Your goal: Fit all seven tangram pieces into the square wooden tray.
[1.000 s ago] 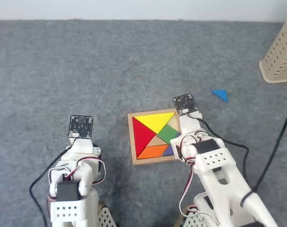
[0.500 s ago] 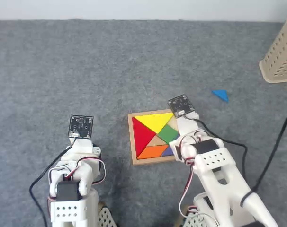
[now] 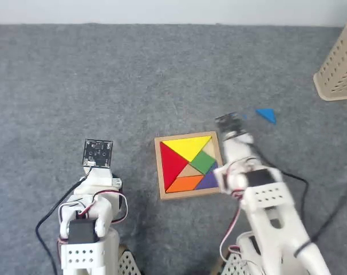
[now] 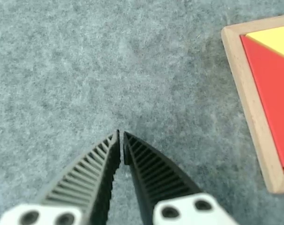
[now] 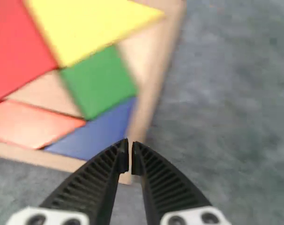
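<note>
The square wooden tray [image 3: 158,167] lies in the middle of the grey mat, holding a yellow triangle [image 3: 188,147], red triangle [image 3: 171,163], green square [image 3: 204,161], tan triangle [image 3: 190,171], orange piece [image 3: 185,183] and purple triangle [image 3: 208,181]. A bare triangular gap [image 5: 135,54] remains by the tray's right wall. A small blue triangle [image 3: 267,115] lies loose on the mat, far right of the tray. My right gripper [image 5: 129,147] is shut and empty over the tray's near right corner [image 5: 128,176]. My left gripper [image 4: 121,137] is shut over bare mat, left of the tray [image 4: 245,89].
A beige slotted basket [image 3: 339,63] stands at the far right edge. A black cable [image 3: 334,200] runs along the mat at the right. Open grey mat surrounds the tray on the far and left sides.
The right arm has swung to the right, off the tray's right part toward its right edge. The left arm has stayed still.
</note>
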Motion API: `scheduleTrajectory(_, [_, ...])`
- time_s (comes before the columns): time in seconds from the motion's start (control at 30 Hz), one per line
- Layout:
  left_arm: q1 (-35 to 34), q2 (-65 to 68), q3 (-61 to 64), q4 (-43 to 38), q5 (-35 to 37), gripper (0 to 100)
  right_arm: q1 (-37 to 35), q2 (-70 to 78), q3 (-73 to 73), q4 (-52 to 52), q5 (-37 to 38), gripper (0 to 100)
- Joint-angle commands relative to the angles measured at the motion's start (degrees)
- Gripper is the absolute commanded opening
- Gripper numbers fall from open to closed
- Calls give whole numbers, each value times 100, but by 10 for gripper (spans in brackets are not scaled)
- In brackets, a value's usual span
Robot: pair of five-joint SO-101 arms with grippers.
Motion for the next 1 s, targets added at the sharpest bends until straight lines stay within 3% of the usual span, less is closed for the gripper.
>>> scheduleTrajectory(0.0, [-9,-35,-31,35,44,11,1007,-602,-1213,1156,229,17])
scheduleTrajectory(0.13, [0,-35,-31,35,35,11,1525,-75,-2277,1587,826,158])
scheduleTrajectory(0.27, [0,-35,-31,35,35,11,1560,1068,-3332,1622,1160,255])
scheduleTrajectory(0.5, [0,-35,-31,35,35,11,1692,3749,-5486,1543,1820,259])
scheduleTrajectory(0.77, [0,-35,-31,35,35,11,1763,6501,-7727,1587,4888,258])
scheduleTrajectory(0.97, [0,-35,-31,35,35,11,2114,7565,-8791,1587,5073,257])
